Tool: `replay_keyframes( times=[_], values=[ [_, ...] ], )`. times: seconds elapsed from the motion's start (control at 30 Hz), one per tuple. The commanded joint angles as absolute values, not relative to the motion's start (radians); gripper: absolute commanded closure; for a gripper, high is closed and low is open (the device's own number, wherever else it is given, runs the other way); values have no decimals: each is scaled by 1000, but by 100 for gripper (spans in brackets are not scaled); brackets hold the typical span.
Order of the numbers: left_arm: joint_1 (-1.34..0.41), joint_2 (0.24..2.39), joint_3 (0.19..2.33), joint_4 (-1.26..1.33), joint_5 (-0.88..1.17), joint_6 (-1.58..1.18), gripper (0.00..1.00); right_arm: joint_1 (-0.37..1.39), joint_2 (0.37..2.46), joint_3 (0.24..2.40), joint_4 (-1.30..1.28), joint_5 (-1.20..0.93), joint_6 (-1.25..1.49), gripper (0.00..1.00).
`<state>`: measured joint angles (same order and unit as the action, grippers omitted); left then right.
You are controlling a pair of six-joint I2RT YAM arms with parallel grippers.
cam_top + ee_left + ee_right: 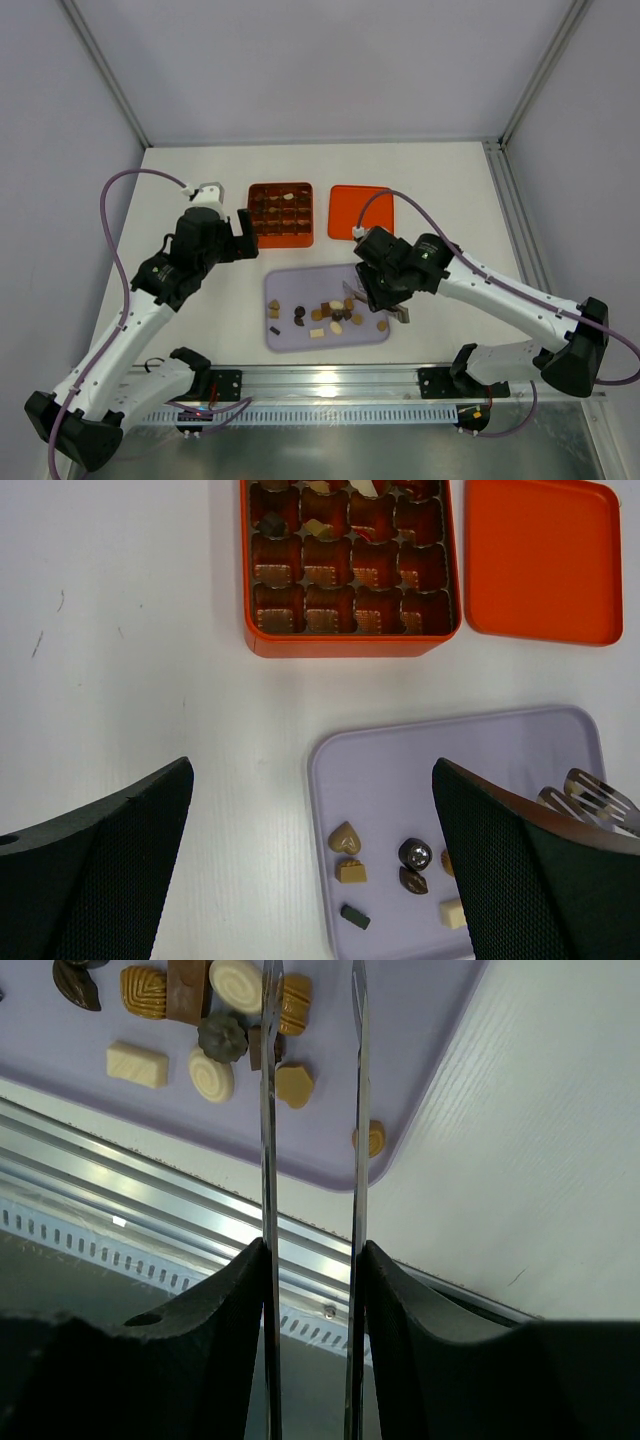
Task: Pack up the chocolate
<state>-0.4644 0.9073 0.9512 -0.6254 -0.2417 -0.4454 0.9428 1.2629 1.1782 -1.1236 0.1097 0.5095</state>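
Tan, cream chocolate (222, 1035), upper left, looks light, brittle; we'd nip its sides with tongs (267, 1110) the right gripper (312, 1260) clamps; left gripper (312, 770) gapes.

One box (345, 645), one lid (540, 560), one tray (450, 770), one tongs (590, 788), dozen-plus chocolates (345, 837).

the left arm (120, 330) reaches forward from its base with the elbow bent and the wrist turned toward the right. the left gripper (311, 770) is spread wide, its two black fingers (110, 870) far apart with nothing between them. the right arm (510, 300) stretches low toward the left, wrist tipped down. the right gripper (312, 1260) clasps slim metal tongs (267, 1110), one blade against each finger, the blades parted.
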Motion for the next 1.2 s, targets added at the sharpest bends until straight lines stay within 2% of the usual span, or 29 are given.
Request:
replay_keyframes(
  times=[0.0,0.7,1.17],
  values=[
    [-460,897,945,-595,-236,-456,0,962,1249,1161,-1091,94,549,55],
    [-460,894,943,-595,-235,-454,0,1019,1307,1129,-1083,97,580,57],
    [-460,891,945,-595,-235,-454,0,1031,1348,1170,-1130,115,558,64]
  ],
)
